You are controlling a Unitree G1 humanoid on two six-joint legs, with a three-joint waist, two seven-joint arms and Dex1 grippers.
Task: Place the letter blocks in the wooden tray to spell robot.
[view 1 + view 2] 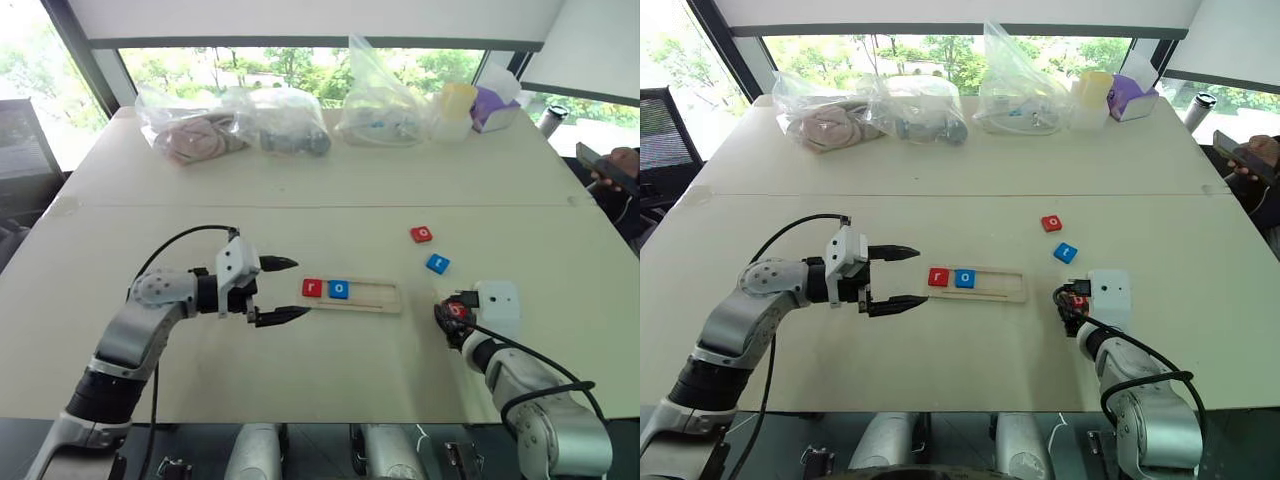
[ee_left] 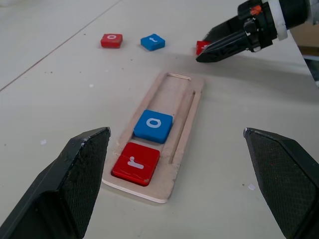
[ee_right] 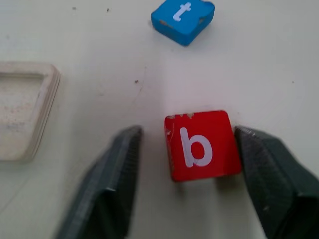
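The wooden tray [image 1: 350,294] is lying flat near the middle of the tabletop [image 1: 300,190], long side running parallel to the near edge. Two blocks are sitting inside it, side by side at its left end: the red r block [image 1: 312,288] outermost, the blue o block [image 1: 339,290] just to its right with a small gap between them; the remaining length of the tray is showing bare wood. The left gripper [image 1: 278,291] is hovering just beside the tray's left end, pointing along it, fingers spread wide and holding nothing. Toward the right edge of the tabletop, the red o block [image 1: 421,234] and the blue t block [image 1: 437,264] are lying loose, near each other but apart. The right gripper [image 3: 192,164] is sitting low over the tabletop with the red b block [image 3: 202,145] lying flat between its parted fingers; one finger [image 3: 271,169] is touching or almost touching the block's side, the other standing off with a gap. Clear bags [image 1: 230,125] are lining the far edge.
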